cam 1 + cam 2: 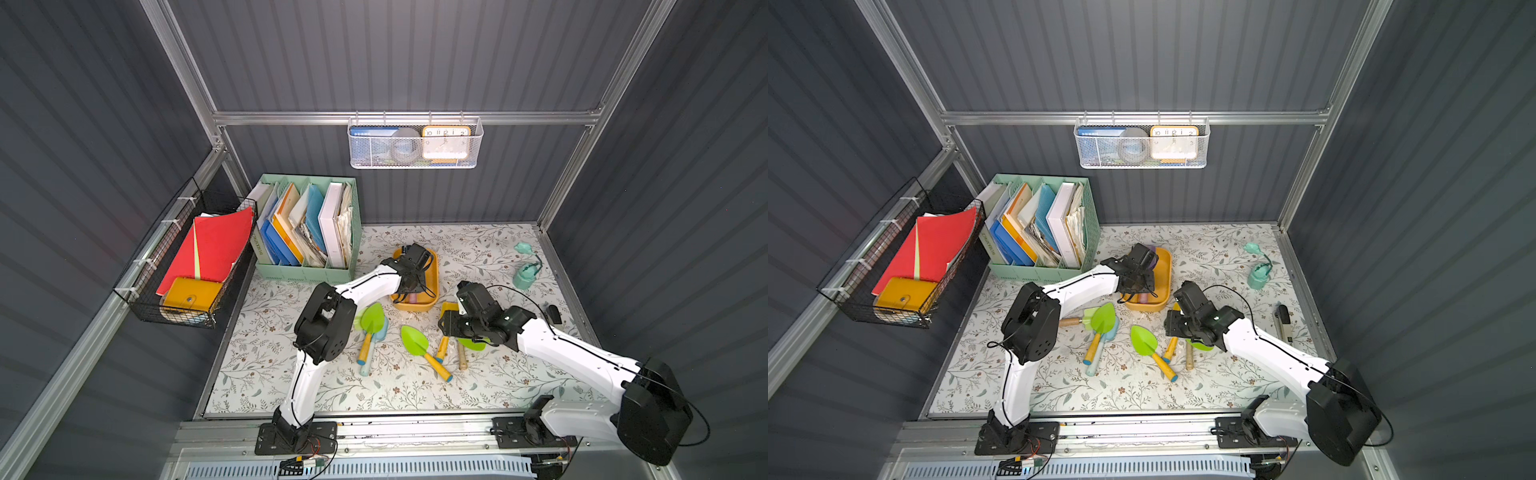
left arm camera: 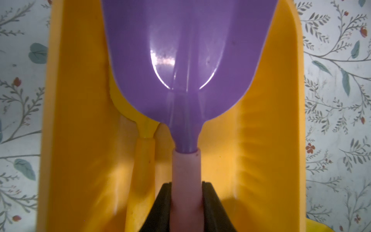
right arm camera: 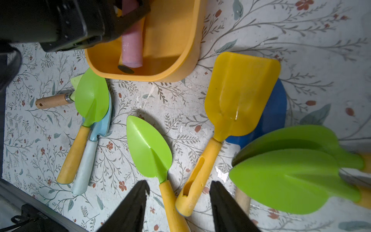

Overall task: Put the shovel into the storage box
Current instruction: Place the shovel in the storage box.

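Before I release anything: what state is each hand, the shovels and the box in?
left hand: shut on the purple shovel
purple shovel: held, inside the storage box
storage box: upright, yellow shovel under the purple one
right hand: open, empty
green shovel: loose on the table

Both top views are bright and evenly lit from overhead, sharp at centre, with wide-angle stretch toward the corners. Just ahead of the left gripper, white glare streaks the purple shovel, and the gripper's fingers are dark and blurred. Beside the right gripper, the nearest green shovel blade is out of focus and shadows stay soft.
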`<state>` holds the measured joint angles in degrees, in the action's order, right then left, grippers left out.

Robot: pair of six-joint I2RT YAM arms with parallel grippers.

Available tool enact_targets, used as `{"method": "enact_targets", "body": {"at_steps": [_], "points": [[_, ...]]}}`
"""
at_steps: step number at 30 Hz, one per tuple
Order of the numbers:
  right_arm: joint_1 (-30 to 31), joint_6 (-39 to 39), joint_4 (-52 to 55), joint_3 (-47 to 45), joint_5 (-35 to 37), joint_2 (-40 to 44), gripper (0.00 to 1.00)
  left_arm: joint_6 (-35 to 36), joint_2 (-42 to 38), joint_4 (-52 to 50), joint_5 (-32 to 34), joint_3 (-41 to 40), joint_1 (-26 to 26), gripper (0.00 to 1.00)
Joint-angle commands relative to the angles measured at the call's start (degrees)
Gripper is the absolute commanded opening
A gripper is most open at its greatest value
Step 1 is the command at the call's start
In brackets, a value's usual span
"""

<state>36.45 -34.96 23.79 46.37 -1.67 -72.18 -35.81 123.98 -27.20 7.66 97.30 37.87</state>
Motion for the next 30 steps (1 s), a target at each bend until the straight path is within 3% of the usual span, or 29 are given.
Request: {"method": "enact_targets", "body": {"at_steps": [1, 30], "points": [[-0.3, -0.3, 0.0, -0.1, 0.3, -0.2, 0.56, 0.3, 1.2, 0.0, -0.3, 1.3, -0.3, 0.17], [-0.5, -0.2, 0.3, 0.1, 1.1, -0.9, 0.56, -1.0, 2.3, 0.7, -0.2, -0.4, -0.8, 0.21]]}}
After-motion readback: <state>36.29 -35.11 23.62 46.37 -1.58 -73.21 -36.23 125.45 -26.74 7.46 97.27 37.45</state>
